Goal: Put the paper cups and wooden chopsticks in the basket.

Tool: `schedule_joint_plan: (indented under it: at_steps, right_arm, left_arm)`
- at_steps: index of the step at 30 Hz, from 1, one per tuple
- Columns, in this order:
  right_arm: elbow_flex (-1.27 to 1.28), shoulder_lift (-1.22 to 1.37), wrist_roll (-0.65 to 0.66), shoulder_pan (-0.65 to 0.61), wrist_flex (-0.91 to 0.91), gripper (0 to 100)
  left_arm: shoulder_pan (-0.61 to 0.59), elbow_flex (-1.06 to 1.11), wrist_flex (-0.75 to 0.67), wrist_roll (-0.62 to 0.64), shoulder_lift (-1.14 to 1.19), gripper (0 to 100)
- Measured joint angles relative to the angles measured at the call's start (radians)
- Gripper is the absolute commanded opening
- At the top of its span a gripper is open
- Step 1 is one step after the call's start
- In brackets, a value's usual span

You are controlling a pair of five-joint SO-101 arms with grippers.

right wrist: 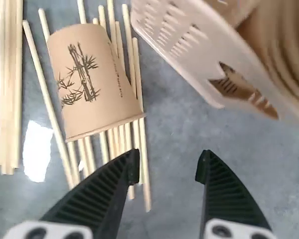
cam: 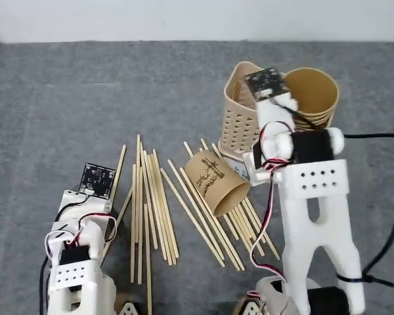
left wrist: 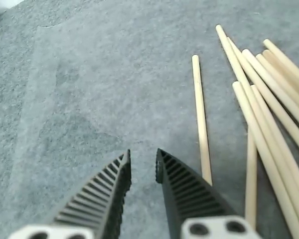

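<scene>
left gripper point(left wrist: 142, 160) is narrowly parted, empty, beside chopsticks point(left wrist: 259, 144). right gripper point(right wrist: 167, 162) gapes wide, empty, near a cup point(right wrist: 92, 82) lying on chopsticks, by the basket point(right wrist: 189, 45).

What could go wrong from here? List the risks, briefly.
1. The paper cup lies on its side on loose chopsticks; the open right jaws could set it rolling and scatter them.
2. The basket, with the stacked cups, stands upright, but a bump might topple it.
3. The chopsticks lie flat and bunched, so the left jaws may slip or lift several.
</scene>
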Motion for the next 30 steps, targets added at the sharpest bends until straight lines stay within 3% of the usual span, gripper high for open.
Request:
schedule_joint_plan:
  at_steps: [4,12,22,30]
  right_arm:
    - [0.066,0.0,0.175,0.003,-0.072,21.6]
    - [0.216,0.0,0.666,-0.066,-0.103,28.4]
    - [0.316,0.0,0.855,-0.23,-0.115,28.4]
    - [0.551,0.0,0.985,-0.232,-0.43,28.4]
  left_arm:
    - [0.0,0.0,0.0,0.0,0.0,9]
    - [0.0,0.0,0.0,0.0,0.0,9]
    - [0.0,0.0,0.0,0.0,0.0,9]
    - [0.0,0.0,0.0,0.0,0.0,9]
